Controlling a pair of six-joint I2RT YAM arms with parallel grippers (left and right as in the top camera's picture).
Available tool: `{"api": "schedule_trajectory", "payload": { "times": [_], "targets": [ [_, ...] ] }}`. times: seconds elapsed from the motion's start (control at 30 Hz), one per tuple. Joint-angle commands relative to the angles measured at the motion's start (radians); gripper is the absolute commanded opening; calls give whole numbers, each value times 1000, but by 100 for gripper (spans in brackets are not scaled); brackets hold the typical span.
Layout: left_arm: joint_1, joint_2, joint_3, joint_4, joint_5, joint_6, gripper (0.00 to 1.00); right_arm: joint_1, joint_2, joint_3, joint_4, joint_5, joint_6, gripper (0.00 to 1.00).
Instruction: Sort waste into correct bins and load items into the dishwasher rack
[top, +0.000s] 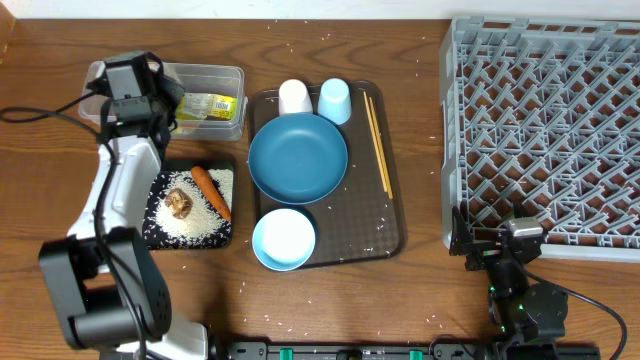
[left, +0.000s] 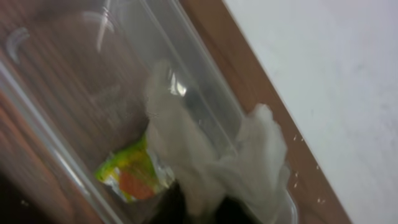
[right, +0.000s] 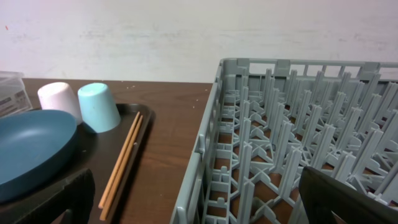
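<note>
- The clear container (top: 206, 68) sits at the table's far left corner, close to the back edge. The black tray (top: 152, 232) lies just in front of it, with the left arm stretched over the tray's left side.
- A strip of bare wood scattered with rice grains runs between the brown serving tray (top: 392, 240) and the rack (top: 545, 130), giving room on both sides of the strip.
- The right gripper (right: 196, 186) hangs at the rack's near left corner. Its dark fingers are spread wide with nothing between them.
- Only the overhead view shows the black tray's load: rice (top: 190, 228), a brown lump (top: 180, 201) and a carrot (top: 212, 192).
- The left wrist view looks into the container, and it is blurred. The left gripper (left: 212, 99) has its fingers (left: 180, 149) slightly parted and holds a crumpled white tissue.
- The wrapper (top: 212, 105) lies loose on the container floor, just beside one finger.
- The right wrist view shows the white cup (right: 57, 98) and the light-blue cup (right: 99, 107) standing mouth down beside the blue plate (right: 31, 149).
- The chopsticks (top: 378, 140) lie lengthwise along the serving tray's right edge.
- The carrot slants from upper left to lower right.
- The bowl (top: 284, 238) sits at the serving tray's near left corner.
</note>
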Motion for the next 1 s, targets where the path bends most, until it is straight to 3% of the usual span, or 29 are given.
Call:
{"api": "schedule_trajectory", "payload": {
  "times": [0.0,0.03,0.07,0.13,0.37,0.57,0.97],
  "targets": [
    [-2,29,1,17,32,12,52,-18,-5,-2,-4,6,14,99],
    [-2,32,1,24,32,12,73,-18,-5,-2,-4,6,14,99],
    [-2,32,1,30,32,13,85,-18,-5,-2,-4,6,14,99],
    [-2,32,1,33,34,13,99,-18,-5,-2,-4,6,14,99],
    [-2,2,3,19,110,49,98,-18,-5,-2,-4,6,14,99],
    [-2,-129,3,-101,110,49,98,-18,-5,-2,-4,6,14,99],
    [-2,-523,3,-911,-23,3,98,-18,-5,-2,-4,6,14,99]
  ]
}}
